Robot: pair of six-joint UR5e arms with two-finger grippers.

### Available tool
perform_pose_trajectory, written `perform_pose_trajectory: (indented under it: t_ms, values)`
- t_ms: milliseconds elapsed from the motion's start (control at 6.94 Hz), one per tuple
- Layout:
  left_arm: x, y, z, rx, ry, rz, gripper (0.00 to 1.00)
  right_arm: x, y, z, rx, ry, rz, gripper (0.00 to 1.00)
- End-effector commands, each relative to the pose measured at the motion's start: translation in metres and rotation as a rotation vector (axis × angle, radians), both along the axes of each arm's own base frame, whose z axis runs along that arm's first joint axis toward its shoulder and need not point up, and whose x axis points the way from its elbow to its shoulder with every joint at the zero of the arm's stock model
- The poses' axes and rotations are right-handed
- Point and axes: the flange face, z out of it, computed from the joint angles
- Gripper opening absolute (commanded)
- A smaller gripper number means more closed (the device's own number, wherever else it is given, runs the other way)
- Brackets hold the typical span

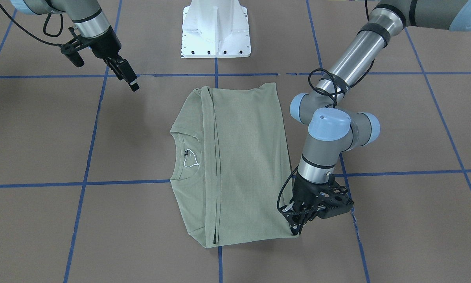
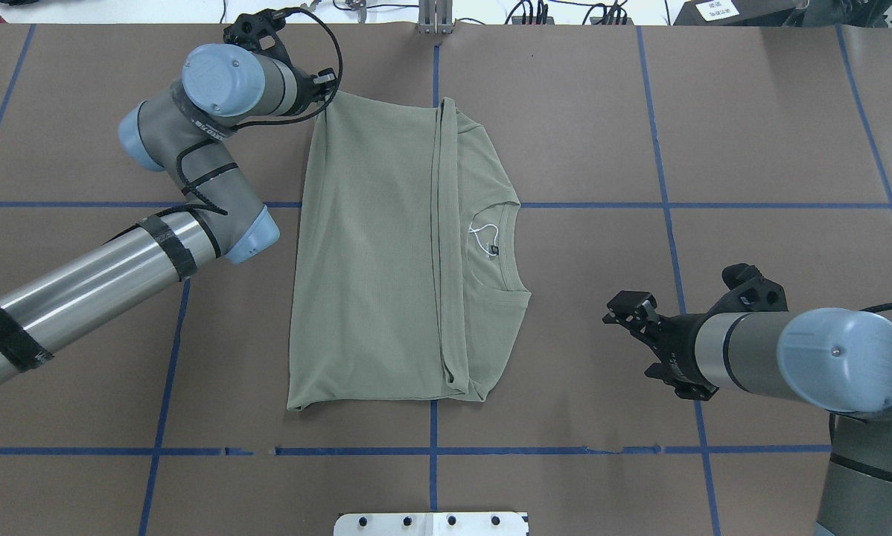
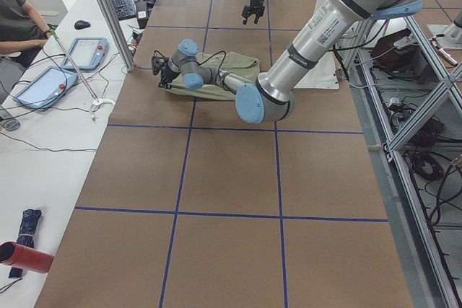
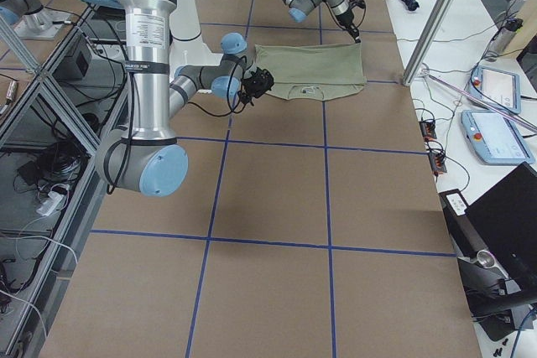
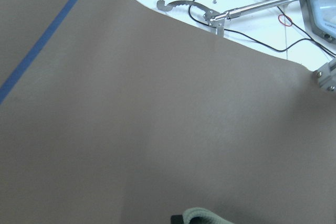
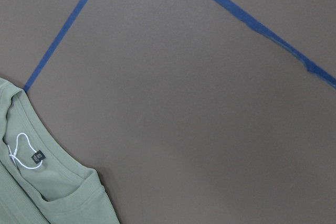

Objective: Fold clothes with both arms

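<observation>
Overhead exterior: sage-green shirt (image 2: 371, 253), part-folded, flat at mid-worktop (image 2: 751, 149); long axis front to back, folded edge to robot's left, neck to its right. Left pincer (image 1: 295, 228) looks pinched on far corner of folded edge. Right pincer (image 2: 628, 341) spread, empty, well apart beyond neck.

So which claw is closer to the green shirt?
Left. The left gripper is right at a corner of the shirt; the right gripper hangs off its collar side, clear of it.
</observation>
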Motion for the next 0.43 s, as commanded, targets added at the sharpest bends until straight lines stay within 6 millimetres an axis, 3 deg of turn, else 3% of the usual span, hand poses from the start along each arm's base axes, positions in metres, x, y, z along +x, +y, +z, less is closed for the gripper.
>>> perform_pose_trajectory:
  t_ms: [0,144,288]
  values:
    - [0.002,-0.009,-0.002,0.008,0.009,-0.005,0.23,-0.031,-0.016,-0.035,-0.013,0.048,0.013,1.0]
    - [-0.007,-0.007,-0.016,0.019,0.041,0.037,0.55,-0.047,-0.024,-0.043,0.001,0.044,0.022,1.0]
    - [-0.033,0.019,-0.02,0.02,0.112,0.131,0.58,-0.068,-0.037,-0.059,0.034,0.046,0.003,1.0]
